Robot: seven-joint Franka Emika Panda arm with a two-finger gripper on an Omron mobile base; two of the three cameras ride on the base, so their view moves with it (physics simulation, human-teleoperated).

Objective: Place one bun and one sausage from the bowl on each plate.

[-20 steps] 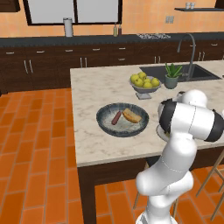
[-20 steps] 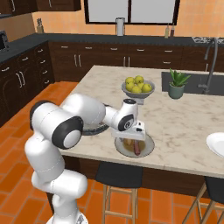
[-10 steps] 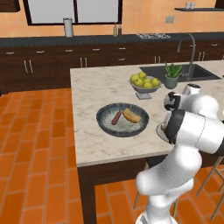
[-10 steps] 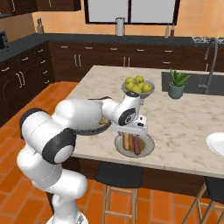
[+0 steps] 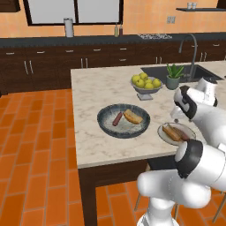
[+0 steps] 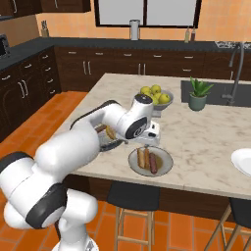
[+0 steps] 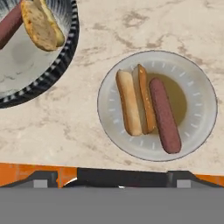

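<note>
**Q:** How many of each item are on the kitchen island?

**A:** Two buns, two sausages. One bun (image 7: pixel 135 101) and one sausage (image 7: pixel 165 114) lie side by side, touching, on the greyish-beige plate (image 7: pixel 199 85) near the counter's front edge. A second bun (image 5: pixel 133 116) and second sausage (image 5: pixel 117 118) sit in the dark bowl (image 5: pixel 106 126), just beside that plate.

**Q:** Do the views differ?

**A:** The right base view takes in the white plate (image 6: pixel 242 161), cut off at the frame's edge, well apart from the rest. The left base view shows the whole bowl; in the right base view the arm covers most of it.

**Q:** And the gripper?

**A:** The gripper (image 6: pixel 152 134) hangs above the beige plate. Whether its fingers are spread or pressed together cannot be told; nothing is seen between them.
</note>
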